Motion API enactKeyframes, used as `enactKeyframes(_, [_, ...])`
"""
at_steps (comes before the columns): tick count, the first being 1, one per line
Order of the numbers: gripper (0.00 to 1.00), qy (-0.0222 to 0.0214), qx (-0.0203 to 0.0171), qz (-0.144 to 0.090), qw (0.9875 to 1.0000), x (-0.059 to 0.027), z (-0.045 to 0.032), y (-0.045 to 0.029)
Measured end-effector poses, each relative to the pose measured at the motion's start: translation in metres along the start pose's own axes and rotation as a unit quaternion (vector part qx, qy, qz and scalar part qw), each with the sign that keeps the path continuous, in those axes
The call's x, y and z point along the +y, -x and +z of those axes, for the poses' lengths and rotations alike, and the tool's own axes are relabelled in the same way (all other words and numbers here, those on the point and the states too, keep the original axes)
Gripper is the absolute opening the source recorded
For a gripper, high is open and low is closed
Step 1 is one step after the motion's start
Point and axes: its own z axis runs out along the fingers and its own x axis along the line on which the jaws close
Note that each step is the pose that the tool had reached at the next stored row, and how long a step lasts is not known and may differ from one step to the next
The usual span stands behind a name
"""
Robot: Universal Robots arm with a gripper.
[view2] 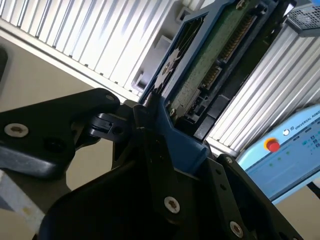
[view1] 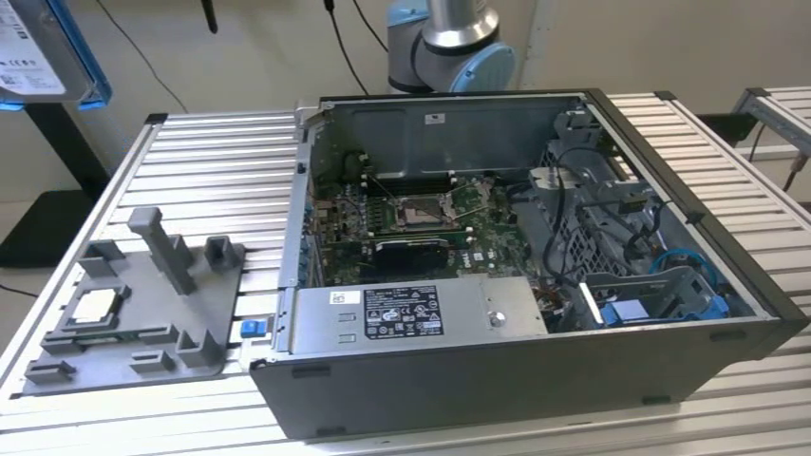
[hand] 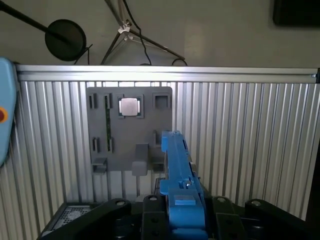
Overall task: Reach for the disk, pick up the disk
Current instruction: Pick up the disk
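The disk (view1: 34,49) hangs high in the exterior view's upper left corner, well above the table: silver, with a white label and a blue frame. In the first wrist view its blue frame edge (hand: 179,170) rises from between the black fingers of my gripper (hand: 183,212). The second wrist view shows the disk (view2: 210,65) from its green circuit-board side, clamped in the gripper (view2: 160,130). The gripper is shut on the disk.
An open computer case (view1: 709,218) stands on the slatted aluminium table (view1: 216,161), with a grey labelled box (view1: 405,313) inside at its front. A grey fixture (view1: 152,313) (hand: 130,130) holds a small square chip (view1: 95,306) (hand: 129,106). The arm's base (view1: 450,47) stands behind the case.
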Motion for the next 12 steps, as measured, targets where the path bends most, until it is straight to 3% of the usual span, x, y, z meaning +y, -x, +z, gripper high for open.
enactKeyframes(7, [0.0, 0.0, 0.0, 0.0, 1.0, -0.0007, -0.0001, 0.0])
enactKeyframes(12, [0.0, 0.0, 0.0, 0.0, 1.0, -0.0082, 0.0009, 0.0001])
